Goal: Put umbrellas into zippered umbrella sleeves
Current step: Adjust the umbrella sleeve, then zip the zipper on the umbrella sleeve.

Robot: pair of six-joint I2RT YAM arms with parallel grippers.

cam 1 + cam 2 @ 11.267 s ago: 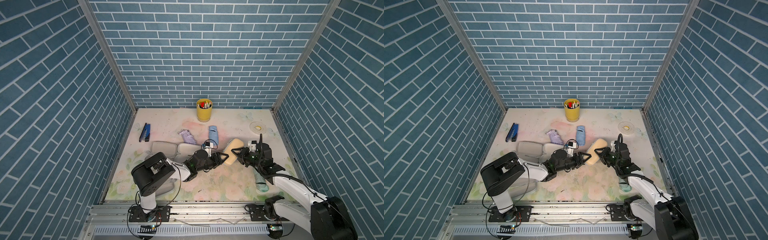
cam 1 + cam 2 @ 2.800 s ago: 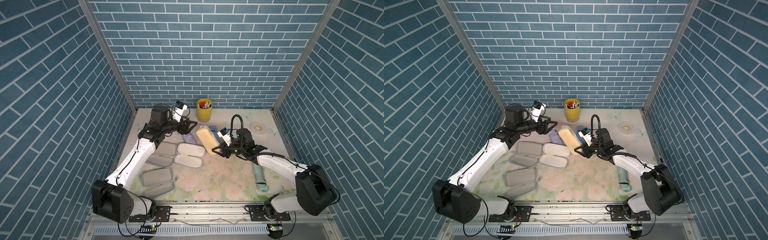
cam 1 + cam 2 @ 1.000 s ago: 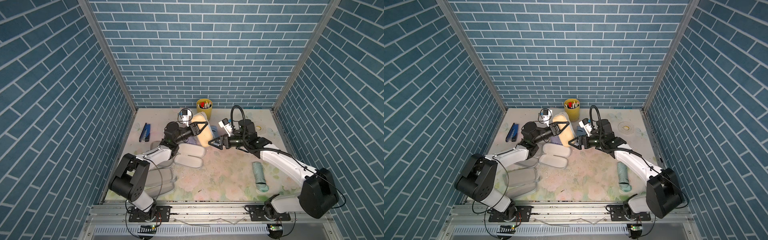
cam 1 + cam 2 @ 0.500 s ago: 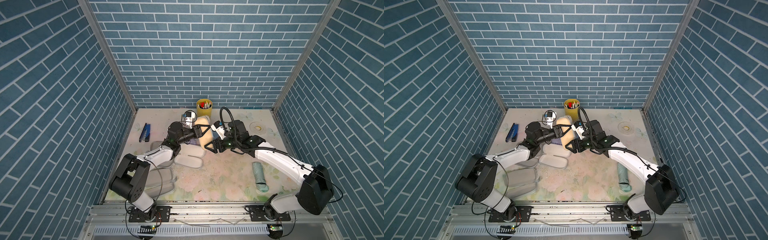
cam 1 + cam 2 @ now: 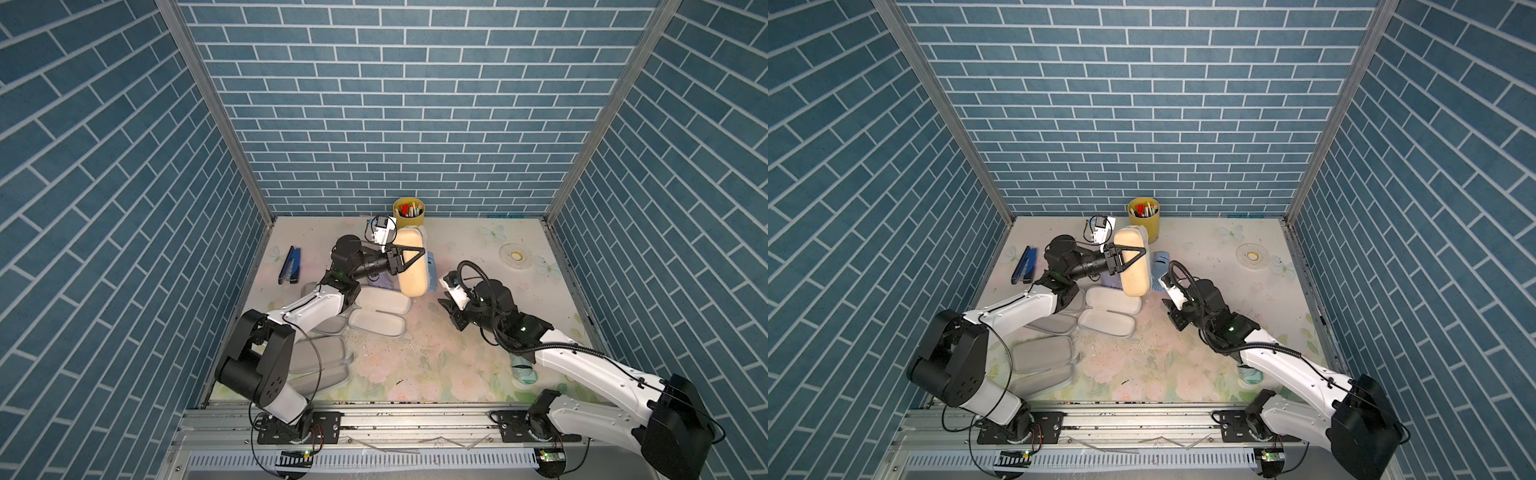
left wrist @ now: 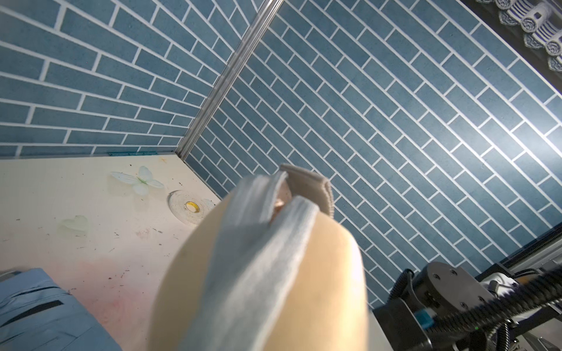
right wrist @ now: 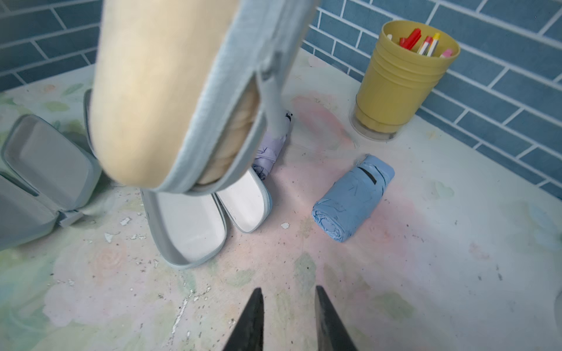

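Observation:
My left gripper (image 5: 413, 257) is shut on the tan sleeve (image 5: 409, 266), holding it in the air over the back middle of the table. Its zip is partly open, and a cream-beige umbrella (image 7: 234, 136) shows inside. My right gripper (image 7: 287, 288) hovers low to the right of the sleeve, apart from it, narrowly open with nothing between its fingers. The light blue umbrella (image 7: 352, 197) and the lilac umbrella (image 7: 269, 152) lie on the table below the sleeve. An open sleeve (image 7: 188, 225) lies there with its white inside up. The mint green umbrella (image 5: 524, 372) lies partly hidden under my right arm.
A yellow pen cup (image 5: 408, 212) stands at the back wall. A dark blue stapler (image 5: 290, 266) lies at the left wall and a tape roll (image 5: 515, 255) at the back right. More open grey sleeves (image 5: 320, 357) lie at the front left under my left arm.
My right gripper has let go of the tan sleeve, and its jaws have narrowed. My left gripper still holds the sleeve aloft, much higher than before.

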